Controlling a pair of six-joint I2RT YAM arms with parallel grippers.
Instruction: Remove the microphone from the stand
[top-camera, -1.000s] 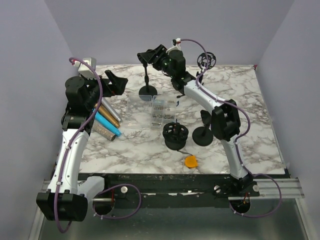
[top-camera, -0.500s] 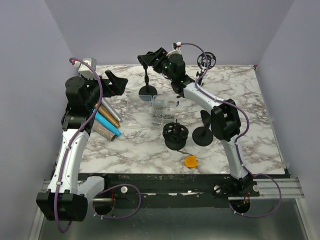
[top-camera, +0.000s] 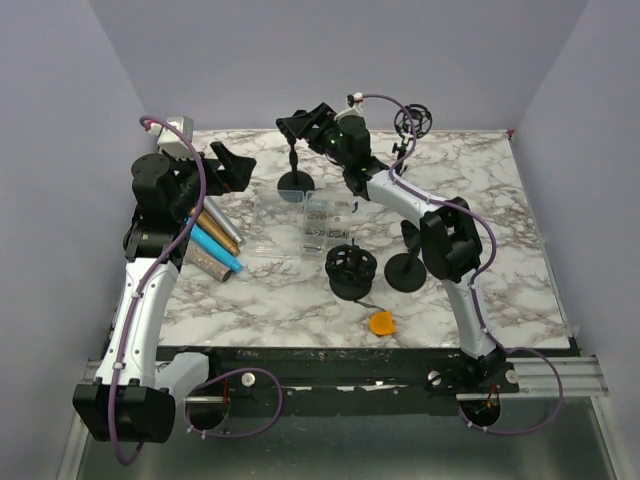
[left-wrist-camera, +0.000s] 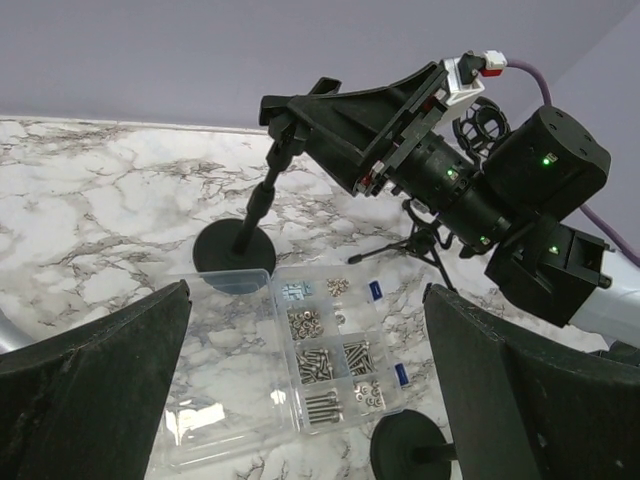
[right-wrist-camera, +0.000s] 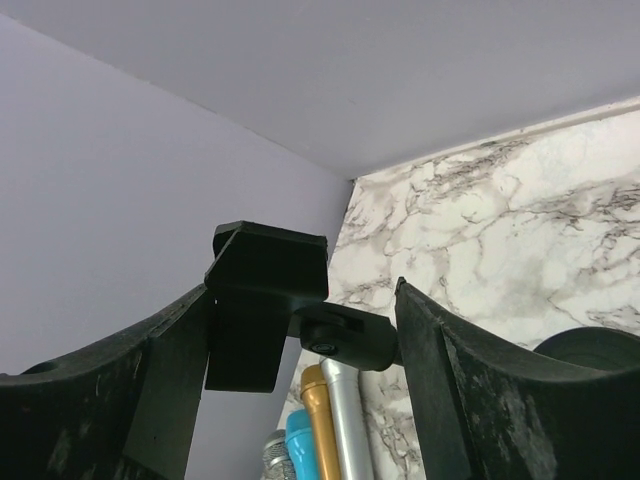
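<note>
- The right gripper (top-camera: 293, 125) is up at the top of the stand (top-camera: 293, 160), its fingers spread apart.
- In the right wrist view, the stand's black clip (right-wrist-camera: 265, 300) sits between the two fingers (right-wrist-camera: 170, 370). It is close against the left one, and I cannot tell whether it touches.
- The stand's round base (left-wrist-camera: 232, 248) rests on the table (top-camera: 480, 200), below and slightly ahead of the right gripper's tips.
- The microphones (top-camera: 215, 242) lie side by side on the table, well to the left of the right gripper. Gold, blue and silver bodies show below the clip in the right wrist view.
- The left gripper (top-camera: 232, 165) hangs above the far ends of the microphones. Its fingers are wide open and hold nothing.
- A clear box of screws (left-wrist-camera: 320, 360) lies ahead of the left gripper, just beside the stand's base.
- A second stand (top-camera: 405, 270) and a black round cage (top-camera: 351, 270) sit under the right arm's elbow.
- An orange disc (top-camera: 381, 322) lies nearer the arm bases.
</note>
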